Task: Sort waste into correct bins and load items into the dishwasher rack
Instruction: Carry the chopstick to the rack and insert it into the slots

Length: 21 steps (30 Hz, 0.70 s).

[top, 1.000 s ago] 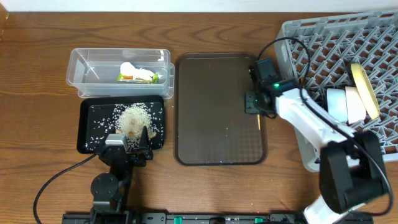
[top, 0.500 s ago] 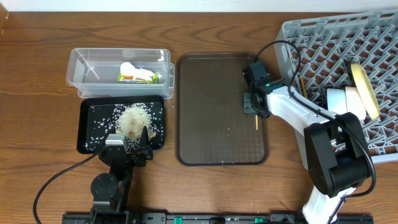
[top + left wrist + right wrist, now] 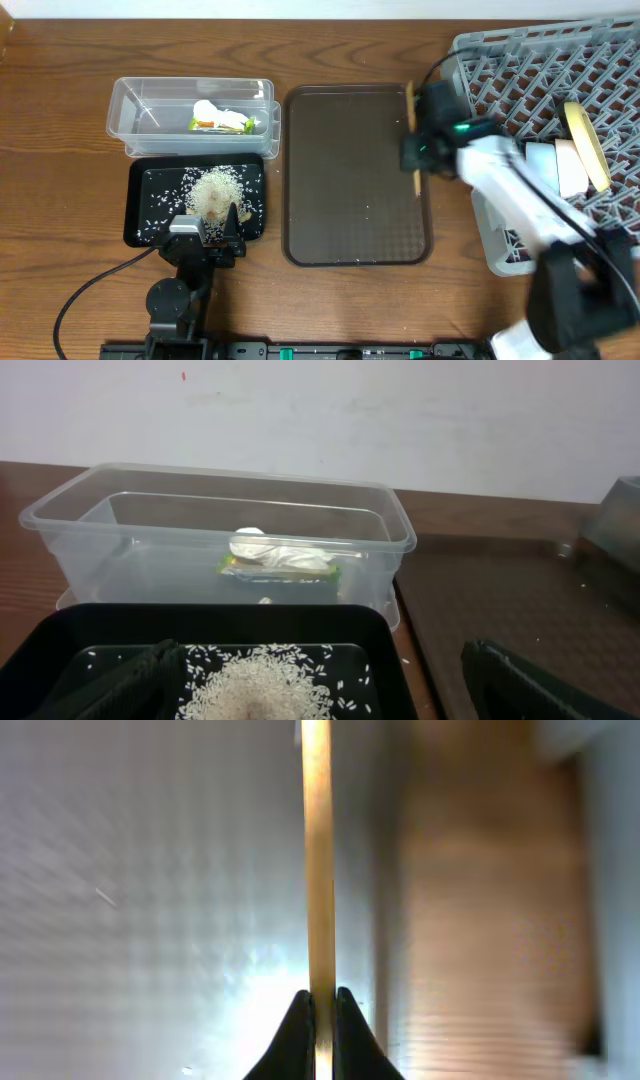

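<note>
My right gripper (image 3: 417, 153) is shut on a thin wooden chopstick (image 3: 411, 103) and holds it lengthwise over the right edge of the brown tray, beside the grey dishwasher rack (image 3: 497, 58). In the right wrist view the chopstick (image 3: 318, 860) runs straight up from the closed fingertips (image 3: 320, 1005). The rack holds the yellow-green plate (image 3: 586, 140) and two bowls (image 3: 556, 167) on edge. My left gripper (image 3: 206, 226) is open above the rice heap (image 3: 262, 685) in the black tray (image 3: 150, 185). The clear tub (image 3: 135, 105) holds the green-and-orange wrapper (image 3: 285, 571) and the white scrap (image 3: 272, 552).
The large dark brown serving tray (image 3: 345, 180) lies between the bins and the rack. Loose rice grains are scattered across the black tray floor. My right arm's cable loops over the rack's left side. A pale wall stands behind the tub in the left wrist view.
My right gripper has risen from the tray's right edge with the chopstick in it and moved slightly toward the rack; the arm is blurred. The left arm has not moved.
</note>
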Each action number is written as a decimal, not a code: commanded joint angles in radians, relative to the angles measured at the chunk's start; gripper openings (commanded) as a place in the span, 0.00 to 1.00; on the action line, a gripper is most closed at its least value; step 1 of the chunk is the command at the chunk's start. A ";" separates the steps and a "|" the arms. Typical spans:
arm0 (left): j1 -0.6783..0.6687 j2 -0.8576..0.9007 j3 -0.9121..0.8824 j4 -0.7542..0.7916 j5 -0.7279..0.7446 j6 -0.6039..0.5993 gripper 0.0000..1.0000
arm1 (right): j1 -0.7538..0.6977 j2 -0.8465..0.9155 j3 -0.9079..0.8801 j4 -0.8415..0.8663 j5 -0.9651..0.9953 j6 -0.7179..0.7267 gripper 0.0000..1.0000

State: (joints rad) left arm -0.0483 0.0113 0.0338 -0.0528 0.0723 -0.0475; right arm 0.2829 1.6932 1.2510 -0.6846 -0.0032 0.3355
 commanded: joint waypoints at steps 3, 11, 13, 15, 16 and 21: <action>0.004 0.000 -0.027 -0.013 0.006 0.010 0.91 | -0.159 -0.151 0.033 0.045 -0.002 -0.172 0.01; 0.004 0.000 -0.027 -0.013 0.006 0.010 0.91 | -0.259 -0.089 0.028 0.131 -0.012 -0.400 0.01; 0.004 0.000 -0.027 -0.013 0.006 0.010 0.90 | -0.259 -0.058 0.028 0.142 0.019 -0.404 0.01; 0.004 0.000 -0.027 -0.013 0.006 0.010 0.91 | -0.259 -0.034 0.028 0.141 0.024 -0.404 0.01; 0.004 0.000 -0.027 -0.013 0.006 0.010 0.90 | -0.259 -0.023 0.028 0.138 0.021 -0.404 0.02; 0.004 0.000 -0.027 -0.013 0.006 0.010 0.91 | -0.257 -0.016 0.029 0.121 0.136 -0.373 0.12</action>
State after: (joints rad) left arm -0.0483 0.0113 0.0338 -0.0528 0.0723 -0.0475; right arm 0.0246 1.6863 1.2797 -0.5640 0.0456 -0.0376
